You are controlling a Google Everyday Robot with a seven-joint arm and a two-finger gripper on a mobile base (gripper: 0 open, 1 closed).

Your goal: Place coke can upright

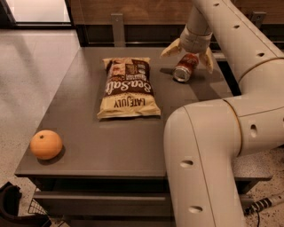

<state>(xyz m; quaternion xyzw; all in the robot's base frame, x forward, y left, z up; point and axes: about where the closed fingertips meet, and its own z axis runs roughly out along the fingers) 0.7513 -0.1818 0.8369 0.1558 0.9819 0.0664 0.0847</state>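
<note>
My gripper (187,58) sits over the coke can (184,70), fingers (171,48) spread apart to straddle it. The can is tipped over on the surface (88,133), not upright yet.

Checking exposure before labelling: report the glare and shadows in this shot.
Camera view: strong glare on the floor, top left; table dimly, evenly lit; gripper, fingers open astride the coke can at the far side, with a soft shadow to its left.
</note>
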